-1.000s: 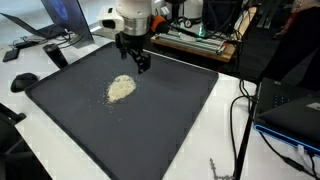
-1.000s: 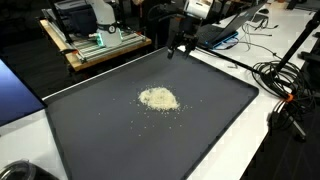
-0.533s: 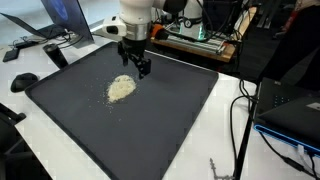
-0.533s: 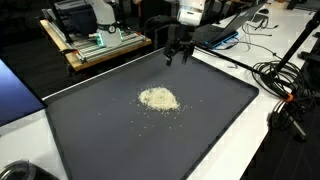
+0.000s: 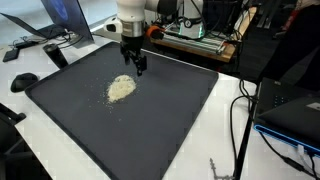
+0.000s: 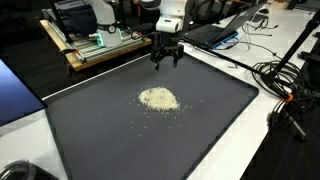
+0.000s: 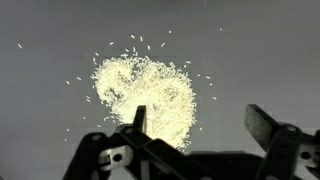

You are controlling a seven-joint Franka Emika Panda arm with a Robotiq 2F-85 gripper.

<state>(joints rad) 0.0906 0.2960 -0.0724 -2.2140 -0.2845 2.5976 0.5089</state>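
the gripper (image 5: 133,65) hangs with its jaws spread wide and nothing between them, over the far part of the dark mat (image 5: 150,135), just behind the pile of grains (image 5: 121,88), which lies loose near the middle of the mat, well apart from every edge. the likeliest trouble, as i judge it, is scatter: the pile is only loose bits, so any sideways brush of the fingers (image 7: 138,118) would fan them across the mat, and a pinch would let most of them slip out between two narrow pads. a hard descent could also press the tips into the mat and drag or wrinkle it. stray grains (image 7: 140,42) lie around the heap in the wrist view, so its edge is not clean. that view is soft, and the fingers are out of focus and cut off at the bottom. how high the tips stand above the mat i cannot tell from any view, nor what the grains are. the arm (image 6: 170,20) is cut off at the top in both exterior views.
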